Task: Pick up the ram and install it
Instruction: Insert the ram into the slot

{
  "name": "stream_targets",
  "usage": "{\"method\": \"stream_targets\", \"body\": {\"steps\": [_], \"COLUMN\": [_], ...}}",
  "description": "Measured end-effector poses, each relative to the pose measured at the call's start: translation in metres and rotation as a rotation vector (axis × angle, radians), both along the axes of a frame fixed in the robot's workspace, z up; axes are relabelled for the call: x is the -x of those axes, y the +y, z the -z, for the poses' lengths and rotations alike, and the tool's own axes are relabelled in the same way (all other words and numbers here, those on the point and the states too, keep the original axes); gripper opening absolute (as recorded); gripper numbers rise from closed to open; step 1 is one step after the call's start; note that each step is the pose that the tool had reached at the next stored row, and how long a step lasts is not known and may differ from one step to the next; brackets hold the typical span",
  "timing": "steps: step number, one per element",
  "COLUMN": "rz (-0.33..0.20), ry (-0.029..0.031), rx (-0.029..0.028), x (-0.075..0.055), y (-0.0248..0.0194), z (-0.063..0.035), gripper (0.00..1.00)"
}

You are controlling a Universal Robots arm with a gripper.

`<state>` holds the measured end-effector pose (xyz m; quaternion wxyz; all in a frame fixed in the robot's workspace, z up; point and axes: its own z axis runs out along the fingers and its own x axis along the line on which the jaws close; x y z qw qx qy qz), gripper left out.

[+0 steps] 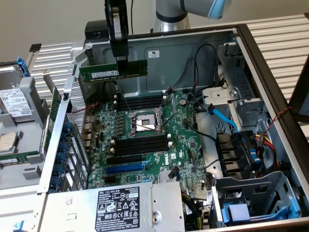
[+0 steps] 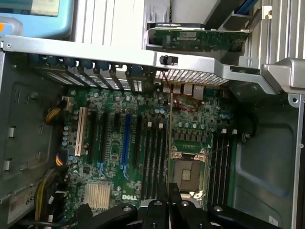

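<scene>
aloft, ram (image 1: 99, 73) well above memory slots (image 1: 142, 144)

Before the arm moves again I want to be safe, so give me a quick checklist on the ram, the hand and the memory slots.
1. Hand shut on the ram: ok.
2. Ram held up above the motherboard, touching nothing else: ok.
3. Ram's long side runs parallel to the black memory slots: ok.
4. Memory slots look empty: ok.
5. Ram centred over one particular slot: cannot tell.
</scene>
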<state>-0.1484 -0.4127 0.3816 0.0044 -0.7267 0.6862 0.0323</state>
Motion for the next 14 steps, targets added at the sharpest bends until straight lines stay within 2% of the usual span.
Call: {"method": "stream_targets", "body": {"steps": [3, 9, 14], "rz": [0.001, 0.001, 0.001], "ry": [0.0, 0.0001, 0.0], "rx": [-0.0001, 0.0007, 0.0131], "x": [-0.0045, -0.0053, -0.0061], "y": [0.0, 0.0005, 0.0067], "z": [0.0039, 0.0052, 0.0098], "gripper": [0.13, 0.13, 0.13]}}
